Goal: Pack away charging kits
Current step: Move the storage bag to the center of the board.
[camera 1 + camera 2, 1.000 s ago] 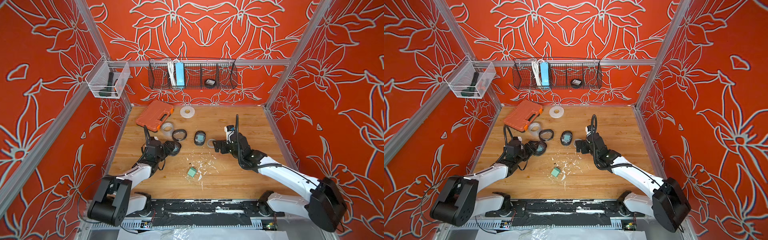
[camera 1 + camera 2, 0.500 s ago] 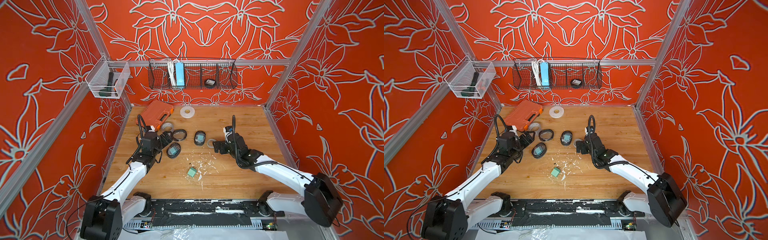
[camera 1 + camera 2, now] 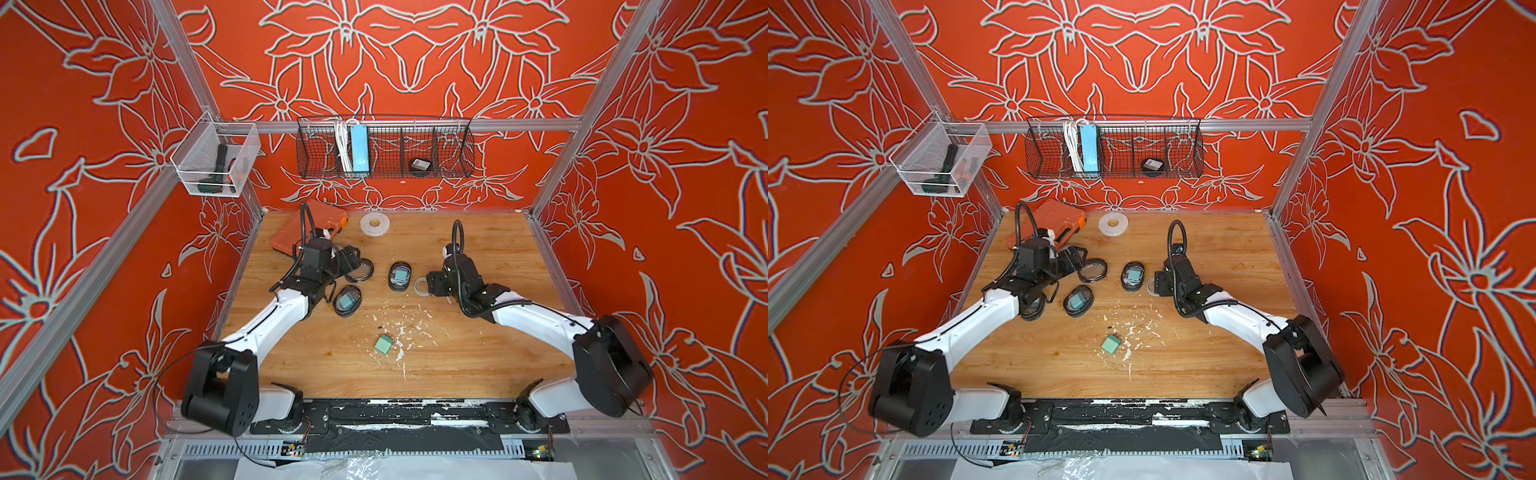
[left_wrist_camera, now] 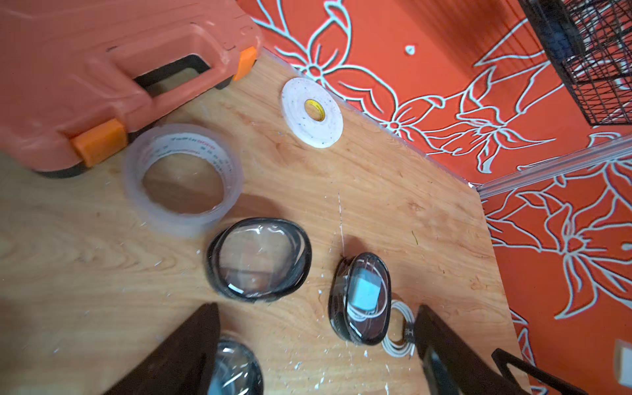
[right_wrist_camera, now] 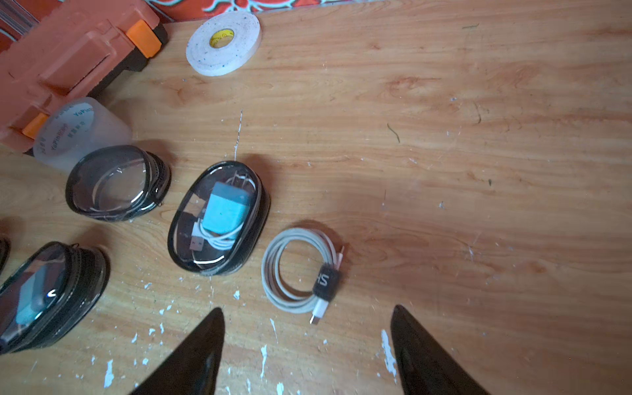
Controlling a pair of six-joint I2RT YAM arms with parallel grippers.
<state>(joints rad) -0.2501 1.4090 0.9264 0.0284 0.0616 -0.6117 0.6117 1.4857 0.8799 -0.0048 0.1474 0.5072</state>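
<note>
Both top views show three black-rimmed clear-topped pouches mid-table. One pouch (image 3: 359,268) (image 4: 258,260) (image 5: 116,183) is empty, and my left gripper (image 3: 348,262) (image 4: 318,305) hovers open beside it. Two pouches each hold a teal cube and white cable: the nearer pouch (image 3: 347,300) (image 3: 1077,300) and the middle pouch (image 3: 400,274) (image 5: 219,219) (image 4: 362,297). A loose coiled white cable (image 3: 420,284) (image 5: 301,270) lies just ahead of my open right gripper (image 3: 432,284) (image 5: 306,318), untouched. A loose teal cube (image 3: 383,344) (image 3: 1111,345) sits toward the front.
An orange tool case (image 3: 309,232), a clear tape roll (image 4: 183,178) and a white tape roll (image 3: 375,224) lie at the back left. A wire basket (image 3: 449,149) on the back wall holds a blue power strip (image 3: 359,147) and a pouch (image 3: 419,165). A clear bin (image 3: 216,166) hangs on the left wall.
My left gripper left the nearer filled pouch lying on the table and swung back to the empty pouch by the orange case. My right gripper's jaws narrowed slightly beside the cable.
</note>
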